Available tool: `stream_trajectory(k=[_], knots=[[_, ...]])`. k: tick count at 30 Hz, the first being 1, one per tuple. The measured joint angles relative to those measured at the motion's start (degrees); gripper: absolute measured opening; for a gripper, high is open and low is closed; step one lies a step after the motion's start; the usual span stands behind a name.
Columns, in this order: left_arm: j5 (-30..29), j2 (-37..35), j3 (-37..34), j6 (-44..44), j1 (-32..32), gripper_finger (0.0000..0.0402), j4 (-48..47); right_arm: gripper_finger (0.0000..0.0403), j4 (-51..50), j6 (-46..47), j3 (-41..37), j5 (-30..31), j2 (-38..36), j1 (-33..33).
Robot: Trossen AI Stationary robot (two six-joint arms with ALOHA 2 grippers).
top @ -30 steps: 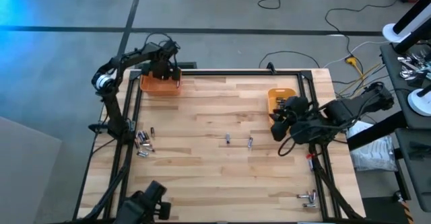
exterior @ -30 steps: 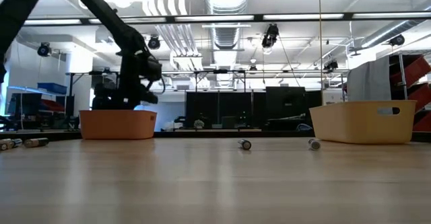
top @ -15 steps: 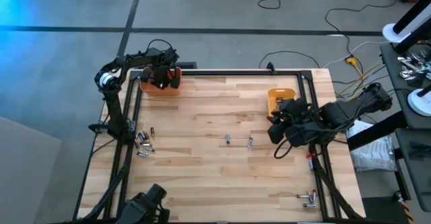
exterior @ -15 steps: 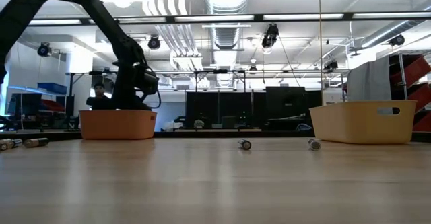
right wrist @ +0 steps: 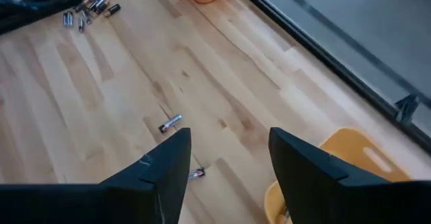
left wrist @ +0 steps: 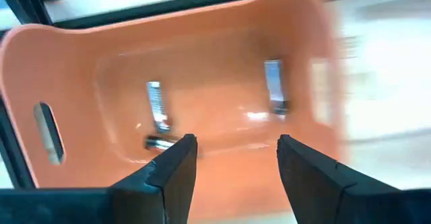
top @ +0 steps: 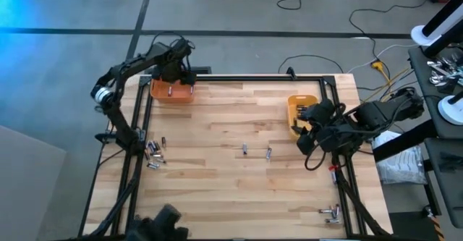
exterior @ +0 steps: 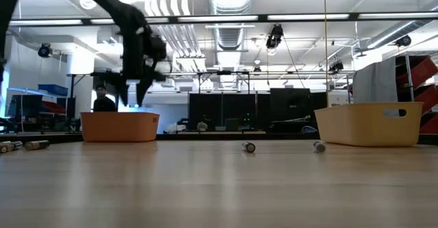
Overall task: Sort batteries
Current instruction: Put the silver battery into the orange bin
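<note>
Three silvery batteries (left wrist: pixel 159 106) lie on the floor of the orange bin (left wrist: pixel 74 62), directly below the left gripper (left wrist: pixel 234 158), which hangs above the bin with its two dark fingers (left wrist: pixel 176 163) spread apart and nothing between them. One of these cells lies flat near the gripper's near fingertip, a second lies just beyond it, and a third rests closer to the bin's far wall. In the high view the orange bin (top: pixel 160 92) sits at the table's far left corner under the left gripper (top: pixel 171 71), with one battery (top: pixel 170 91) visible inside it; from table height the gripper (exterior: pixel 134 91) is seen clear above the bin's rim (exterior: pixel 120 114).

Two loose batteries (top: pixel 245 149) lie near the middle of the wooden table (top: pixel 239 190), apart from each other, out ahead of the right gripper (top: pixel 309 125). In the right wrist view one of them (right wrist: pixel 170 123) lies just beyond the fingertips, another (right wrist: pixel 195 174) shows between the two fingers. The right gripper (right wrist: pixel 229 157) is open and empty, held above the table just beside the yellow bin (right wrist: pixel 353 153).

A cluster of batteries (top: pixel 153 153) lies at the table's left edge, well apart from both grippers. In the low view a person (exterior: pixel 104 101) shows beyond the orange bin.
</note>
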Motion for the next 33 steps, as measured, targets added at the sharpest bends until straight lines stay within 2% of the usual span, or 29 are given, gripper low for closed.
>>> stream_trajectory(k=[5, 8, 12, 16, 19, 24, 33], knots=[[-1.9, -8.4, -1.5, -9.1, -11.3, 0.0187, 2.8, 0.0204, -2.1, -2.5, -0.1, 0.0, -1.0, 0.1], [-6.4, -10.9, -2.0, -16.3, -21.0, 0.0187, 4.9, 0.0202, -4.5, -2.5, -0.5, 0.0, -1.0, 0.9], [-10.5, -10.8, -2.1, -22.8, -34.1, 0.0187, 12.2, 0.0201, -7.8, -2.6, -2.0, -0.3, -1.0, 3.2], [-10.9, -6.8, -2.2, -28.1, -43.7, 0.0187, 23.5, 0.0201, -8.3, -3.5, -4.5, -0.4, -1.4, 6.9], [-11.2, -2.4, -0.7, -32.7, -48.2, 0.0187, 25.8, 0.0201, -8.3, -3.6, -5.1, -0.1, -1.5, 9.7], [-16.1, 5.0, 3.3, -39.1, -54.2, 0.0187, 23.3, 0.0201, -8.2, 0.5, -5.1, 0.0, -2.0, 15.1], [-16.0, 18.6, 10.5, -42.3, -56.2, 0.0187, 22.7, 0.0201, -7.4, 20.7, -5.5, -0.1, -0.8, 26.6]])
